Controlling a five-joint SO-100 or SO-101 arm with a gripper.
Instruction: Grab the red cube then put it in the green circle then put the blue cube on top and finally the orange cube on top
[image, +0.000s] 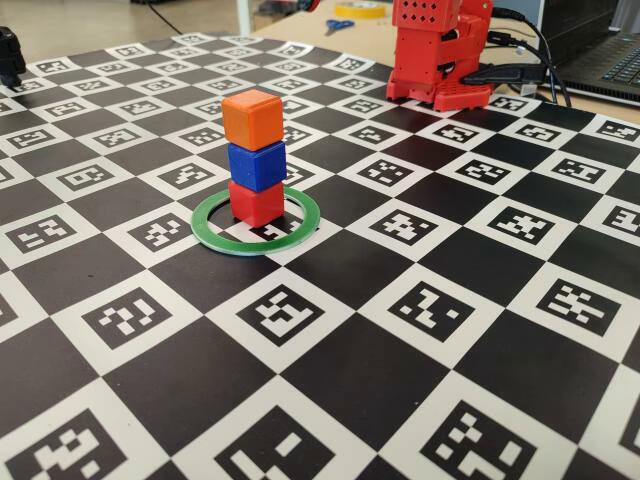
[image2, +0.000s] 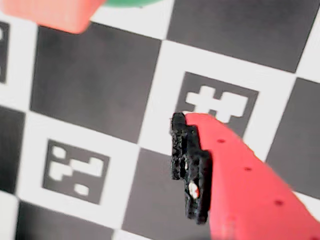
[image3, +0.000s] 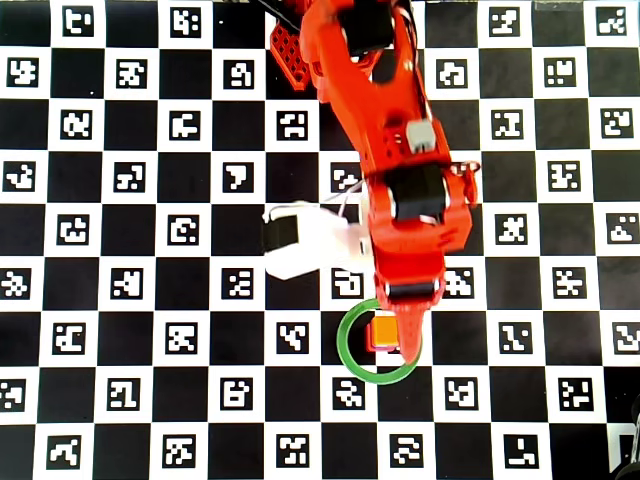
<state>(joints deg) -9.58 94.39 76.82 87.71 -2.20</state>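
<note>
As far as I can judge from my screens, the stacking is done and what remains is to clear off without a nudge. Largest first: the checkerboard mat of black squares and printed marker tiles (image: 420, 300) covers most of the tabletop, and the red printed robot arm (image3: 390, 150) reaches from the mat's top edge in the overhead view down over the work spot. Next, the flat green ring with a pale edge (image: 300, 225) lies on the mat a little away from that arm-side edge from the middle. Inside it stands the tower: the small matte red plastic cube (image: 256, 202) on the mat, the small deep-blue plastic cube (image: 257, 165) on that, and the small bright orange plastic cube (image: 252, 118) on top, each slightly twisted against the one beneath. I'd expect these cubes to be light, stiff and fairly smooth, so the tower would topple from a light sideways touch; if I had to regrip one, I'd take it across two flat opposite faces, squarely. The gripper (image3: 398, 340) sits over the ring's arm-side rim in the overhead view, overlapping the orange cube's edge there; I cannot tell how far its jaws are spread, and the wrist view shows one red finger with a black pad (image2: 190, 167) with nothing against it.
</note>
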